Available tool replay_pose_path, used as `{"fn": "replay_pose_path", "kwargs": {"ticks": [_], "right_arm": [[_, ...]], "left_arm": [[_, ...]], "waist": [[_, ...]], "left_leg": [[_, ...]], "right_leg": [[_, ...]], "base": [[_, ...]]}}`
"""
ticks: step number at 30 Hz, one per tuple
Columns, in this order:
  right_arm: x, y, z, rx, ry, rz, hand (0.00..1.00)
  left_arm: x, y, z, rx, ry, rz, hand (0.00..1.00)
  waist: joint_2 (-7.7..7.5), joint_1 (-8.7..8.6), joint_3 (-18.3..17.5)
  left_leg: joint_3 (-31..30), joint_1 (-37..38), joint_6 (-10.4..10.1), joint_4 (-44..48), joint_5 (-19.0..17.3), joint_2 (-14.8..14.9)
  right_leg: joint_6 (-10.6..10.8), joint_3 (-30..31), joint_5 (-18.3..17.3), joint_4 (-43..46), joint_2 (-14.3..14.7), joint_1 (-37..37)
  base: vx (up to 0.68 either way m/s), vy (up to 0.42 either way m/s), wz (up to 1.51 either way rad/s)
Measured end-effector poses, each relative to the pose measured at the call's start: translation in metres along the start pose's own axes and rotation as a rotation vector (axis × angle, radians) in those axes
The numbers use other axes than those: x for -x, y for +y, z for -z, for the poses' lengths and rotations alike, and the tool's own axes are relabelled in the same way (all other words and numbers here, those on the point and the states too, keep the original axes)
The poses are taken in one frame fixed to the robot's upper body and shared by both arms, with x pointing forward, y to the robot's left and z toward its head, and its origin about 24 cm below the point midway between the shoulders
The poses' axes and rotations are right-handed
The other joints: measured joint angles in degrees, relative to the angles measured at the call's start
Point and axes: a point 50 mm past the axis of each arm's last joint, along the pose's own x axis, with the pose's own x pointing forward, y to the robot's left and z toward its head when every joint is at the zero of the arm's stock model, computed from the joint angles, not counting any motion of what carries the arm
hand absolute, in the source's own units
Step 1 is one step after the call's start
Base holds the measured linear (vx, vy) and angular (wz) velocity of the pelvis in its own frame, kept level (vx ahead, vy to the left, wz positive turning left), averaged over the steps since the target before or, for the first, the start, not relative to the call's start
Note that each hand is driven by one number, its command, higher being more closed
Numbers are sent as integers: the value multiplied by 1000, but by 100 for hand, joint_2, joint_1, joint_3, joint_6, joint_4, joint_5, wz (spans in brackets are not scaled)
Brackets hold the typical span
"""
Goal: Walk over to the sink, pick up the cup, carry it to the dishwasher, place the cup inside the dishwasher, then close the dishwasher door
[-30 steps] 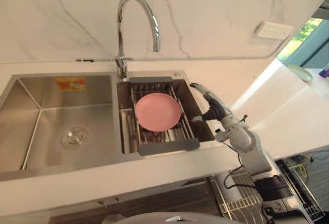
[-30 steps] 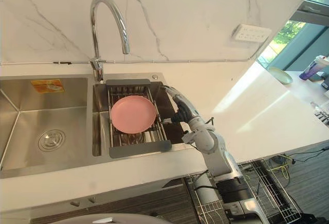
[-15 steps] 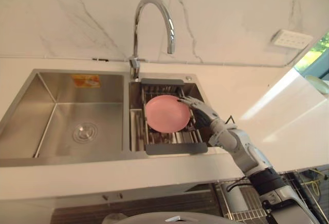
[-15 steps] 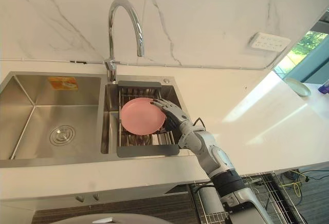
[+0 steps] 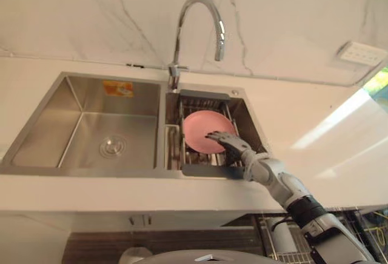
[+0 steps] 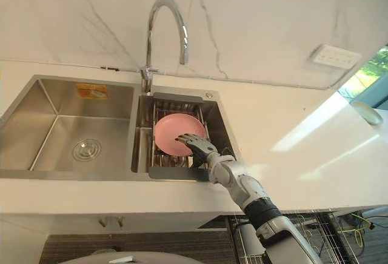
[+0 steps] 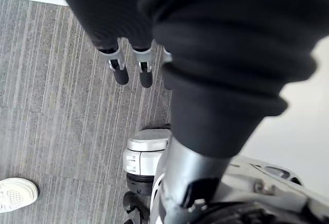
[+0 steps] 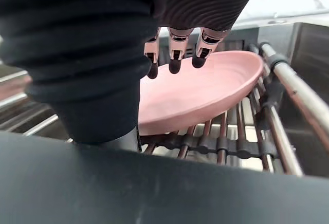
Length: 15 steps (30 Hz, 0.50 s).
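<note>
Hovering over the sink (image 6: 54, 137), your right hand (image 6: 195, 145) has its fingers loosely spread and grips nothing. The pink plate (image 6: 168, 132) lies just under its fingertips, on the rack (image 6: 177, 173); contact is unclear. Your left hand (image 7: 121, 69) hangs relaxed and empty above the floor (image 7: 51, 106).

Setting: a kitchen. Evidence:
- double-bowl stainless sink (image 5: 73, 111) set into a white countertop (image 6: 291, 149)
- tall curved chrome faucet (image 5: 177, 46) behind the divider
- white veined marble wall (image 5: 91, 16) behind, with a wall socket (image 6: 333, 56)
- dish rack (image 6: 176, 172) spanning the smaller bowl, a pink plate (image 6: 168, 134) lying on it
- wire basket (image 6: 315, 231) below the counter edge
</note>
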Motion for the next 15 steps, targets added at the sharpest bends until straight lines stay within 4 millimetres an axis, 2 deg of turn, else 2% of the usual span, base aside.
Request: {"fn": "replay_pose_path", "kwargs": {"ticks": [6, 15], "right_arm": [[-3, 2, 5, 49, 33, -20, 0], [-15, -10, 12, 132, 134, 111, 0]], "left_arm": [[0, -2, -6, -13, -8, 3, 0], [-1, -6, -7, -48, -9, 14, 0]], "waist": [[-50, 99, 96], [-20, 186, 220]], "left_leg": [[-45, -16, 94, 2, 24, -77], [-73, 85, 123, -3, 54, -88]], "right_leg": [[61, -1, 66, -4, -38, 12], [46, -82, 78, -18, -33, 112]], "base": [[75, 34, 5], [21, -1, 3]]}}
